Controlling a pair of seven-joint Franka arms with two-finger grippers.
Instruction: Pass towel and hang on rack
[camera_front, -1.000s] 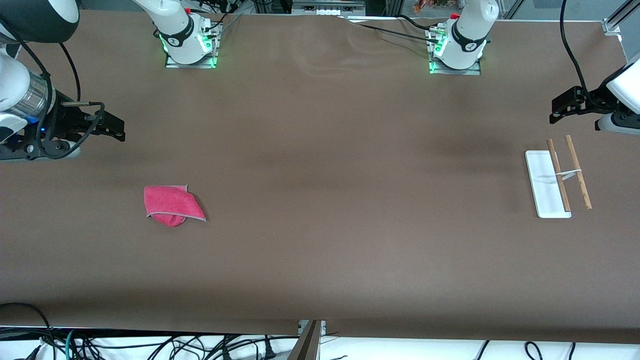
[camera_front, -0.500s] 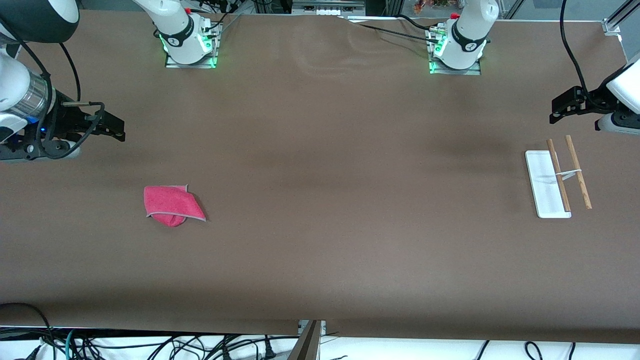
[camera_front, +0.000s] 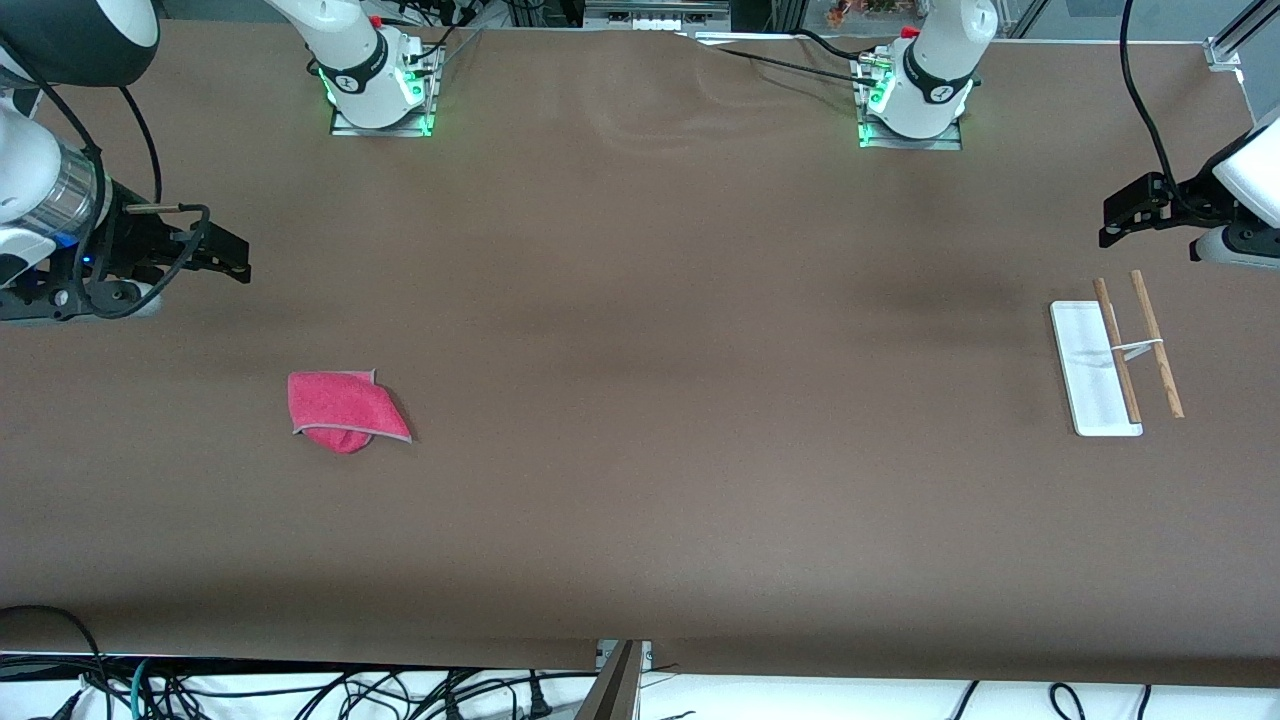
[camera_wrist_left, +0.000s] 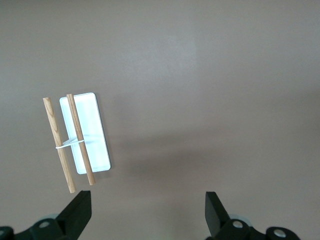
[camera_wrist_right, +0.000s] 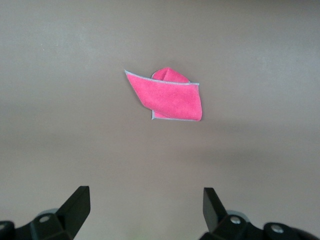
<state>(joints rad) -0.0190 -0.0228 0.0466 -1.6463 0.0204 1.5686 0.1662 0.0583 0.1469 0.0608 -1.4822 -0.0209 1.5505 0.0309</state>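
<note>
1. Brown cloth covers the table (camera_front: 640, 420), the largest thing in sight; nothing stands between the two ends, so I judge a handover over the middle has free room.

2. Right arm next: the right gripper (camera_front: 225, 258) hangs over the table at that arm's end, fingers spread wide as its wrist view shows (camera_wrist_right: 145, 210), holding nothing. Reaching for the cloth looks like the step in hand, not yet begun.

3. Left gripper (camera_front: 1125, 215) waits above the table at the left arm's end, jaws likewise spread (camera_wrist_left: 147, 212) and empty.

4. Rack (camera_front: 1112, 362): a flat white base with two wooden rods joined by a white crosspiece, lying at about six o'clock from the left gripper in the front view, well apart from the cloth.

5. Towel (camera_front: 345, 410), pink with a grey edge, lies folded on the table at about four o'clock from the right gripper in the front view, nearer the front camera than the rack's top end.

6. To do this well, I would bring the right gripper down over a raised fold (camera_wrist_right: 170, 76), where there is thickness to pinch, rather than the flat single layer, and leave a free edge hanging for the left gripper to take.
</note>
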